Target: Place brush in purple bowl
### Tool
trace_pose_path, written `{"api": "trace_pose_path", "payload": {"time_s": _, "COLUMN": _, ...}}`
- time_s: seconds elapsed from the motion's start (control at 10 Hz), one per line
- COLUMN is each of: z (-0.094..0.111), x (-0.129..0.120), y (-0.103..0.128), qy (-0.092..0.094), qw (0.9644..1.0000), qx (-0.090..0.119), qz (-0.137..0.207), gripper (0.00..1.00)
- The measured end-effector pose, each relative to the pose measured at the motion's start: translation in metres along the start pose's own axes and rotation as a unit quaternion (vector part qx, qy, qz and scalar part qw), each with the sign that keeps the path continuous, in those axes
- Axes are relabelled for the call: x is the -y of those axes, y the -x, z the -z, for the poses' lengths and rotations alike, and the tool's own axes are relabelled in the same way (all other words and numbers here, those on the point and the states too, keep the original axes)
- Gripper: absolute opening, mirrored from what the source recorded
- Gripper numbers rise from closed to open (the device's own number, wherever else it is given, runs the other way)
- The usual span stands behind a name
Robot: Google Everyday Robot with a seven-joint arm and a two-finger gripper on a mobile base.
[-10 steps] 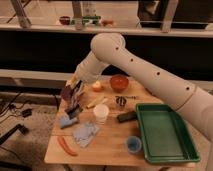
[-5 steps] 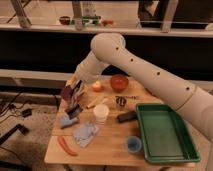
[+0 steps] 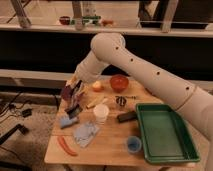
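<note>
Nothing has shifted since a moment ago: my arm [image 3: 150, 75] is still reaching down across the wooden table [image 3: 115, 147] to its far left corner, and my gripper [image 3: 75, 92] is still hanging there over the purple bowl [image 3: 69, 93]. The gripper is well above the bowl's dark rim, and I cannot tell how it is set or whether it is holding anything. The brush [image 3: 75, 107] is showing as a dark handle and head just below the gripper, hanging at the near edge of the bowl, above the blue sponge [image 3: 69, 121]. The orange-red bowl [image 3: 119, 82] is sitting well to the right at the back of the table, with a white cup [image 3: 101, 113] nearer the middle and the short black block [image 3: 127, 117] beside it. The green tray [image 3: 162, 132] is taking up the right side.
</note>
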Motion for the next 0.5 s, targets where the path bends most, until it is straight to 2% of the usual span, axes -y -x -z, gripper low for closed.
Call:
{"api": "trace_pose_path", "payload": {"time_s": 0.2, "z": -0.004, "x": 0.009, "y": -0.017, "qy": -0.005, "qw": 1.0000, "qx": 0.007, "qz": 0.005, "gripper": 0.16}}
{"api": "trace_pose_path", "payload": {"time_s": 0.5, "z": -0.016, "x": 0.031, "y": -0.059, "qy": -0.024, "qw": 0.9995, "qx": 0.019, "qz": 0.013, "gripper": 0.16}}
